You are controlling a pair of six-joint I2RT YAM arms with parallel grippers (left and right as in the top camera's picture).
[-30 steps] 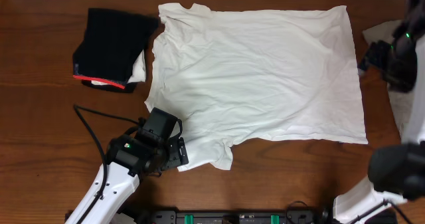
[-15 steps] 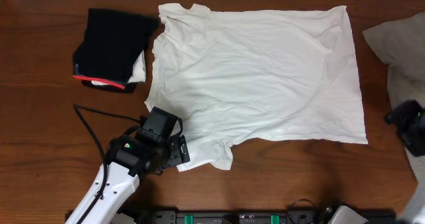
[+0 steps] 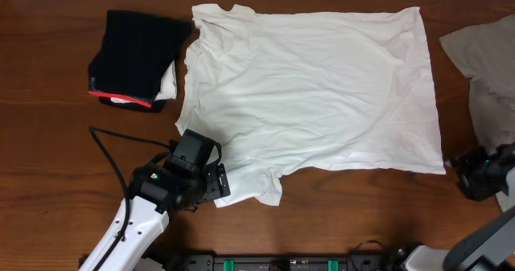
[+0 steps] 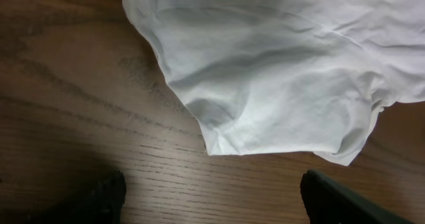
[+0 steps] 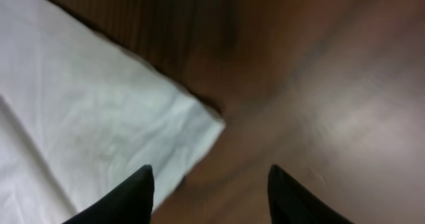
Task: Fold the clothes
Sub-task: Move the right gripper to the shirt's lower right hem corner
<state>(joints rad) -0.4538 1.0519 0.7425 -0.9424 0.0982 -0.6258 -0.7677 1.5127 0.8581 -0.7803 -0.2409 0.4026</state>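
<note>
Comparing frames, we log: right claw (image 3: pixel 462 170) moved from upper right to lower right, released beside a corner of the white T-shirt (image 3: pixel 314 86); left claw (image 3: pixel 216 184) unchanged, released at its sleeve; shirt spread centre-frame.

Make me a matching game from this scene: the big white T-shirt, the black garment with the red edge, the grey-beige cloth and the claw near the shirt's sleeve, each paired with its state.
1. large white fabric T-shirt
2. black fabric garment with a red edge
3. grey-beige cloth garment
4. left gripper

a. folded into a compact pile
b. open, beside a sleeve
c. spread flat on the wooden table
d. rumpled at the table's edge

Pairs: 1-c, 2-a, 3-d, 4-b.
</note>
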